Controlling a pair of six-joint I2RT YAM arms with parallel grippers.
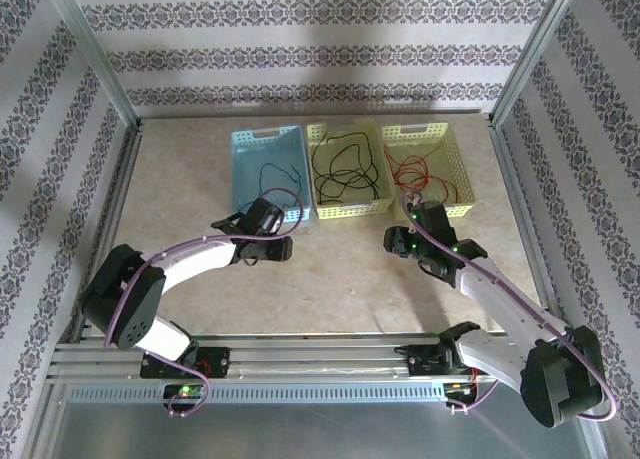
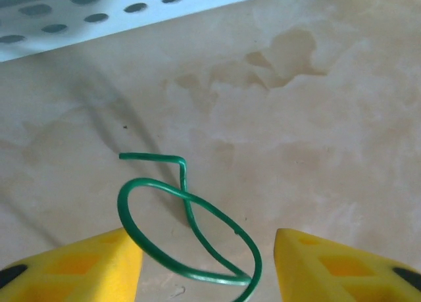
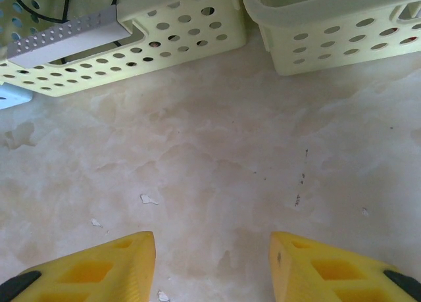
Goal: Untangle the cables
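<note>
The dark green cable (image 2: pixel 187 213) curls in a loop just above the table, the loop lying between the yellow fingers of my left gripper (image 2: pixel 207 239), whose jaws stand apart around it. From above, the rest of the green cable (image 1: pixel 265 169) lies in the blue basket (image 1: pixel 240 184), and the left gripper (image 1: pixel 285 247) is just in front of that basket. The black cable (image 1: pixel 345 169) is coiled in the middle yellow-green basket (image 1: pixel 350 211). The red cable (image 1: pixel 420 169) lies in the right yellow basket (image 1: pixel 455 169). My right gripper (image 3: pixel 212 239) is open over bare table, nothing between its fingers.
The three baskets stand side by side at the back of the table. In the right wrist view the yellow-green basket's wall (image 3: pixel 164 45) and the right basket's wall (image 3: pixel 329 25) are just ahead. The blue basket's wall (image 2: pixel 99 19) is close ahead of the left gripper. Metal frame posts border the table.
</note>
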